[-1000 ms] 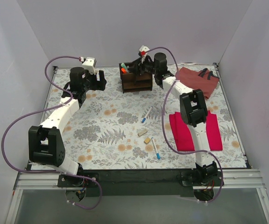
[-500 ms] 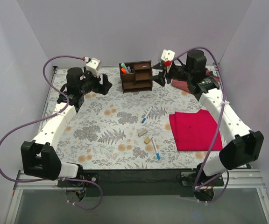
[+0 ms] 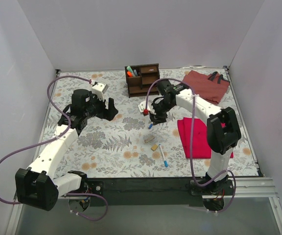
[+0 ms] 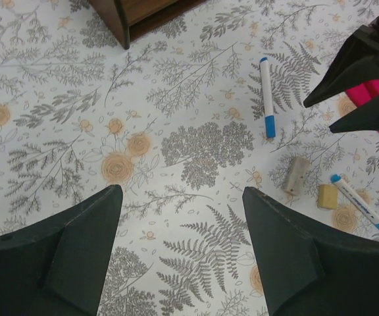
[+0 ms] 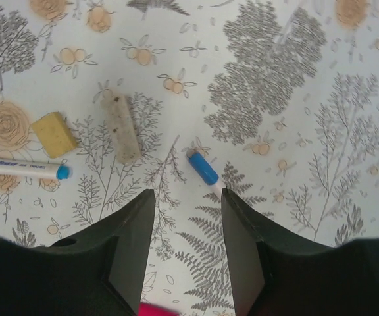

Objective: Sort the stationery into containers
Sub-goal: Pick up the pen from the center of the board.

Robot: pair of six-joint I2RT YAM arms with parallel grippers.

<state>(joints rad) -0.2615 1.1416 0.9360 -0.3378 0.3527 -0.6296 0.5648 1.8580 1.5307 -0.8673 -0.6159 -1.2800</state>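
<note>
The blue-tipped pen [image 5: 204,169] lies on the flowered table [image 5: 295,99], its white barrel mostly hidden behind one finger of the right gripper [image 5: 186,217]. That gripper is spread above it and holds nothing. The left gripper [image 4: 179,243] hangs wide open and empty, well apart from the pen. The organiser [image 3: 143,81] stands near the table's far edge.

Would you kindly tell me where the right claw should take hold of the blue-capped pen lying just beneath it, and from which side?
Probably the white barrel of the pen, near its middle, with the right claw coming straight down and closing across its width. It lies flat, slim and straight, with bare table on both long sides.
</note>
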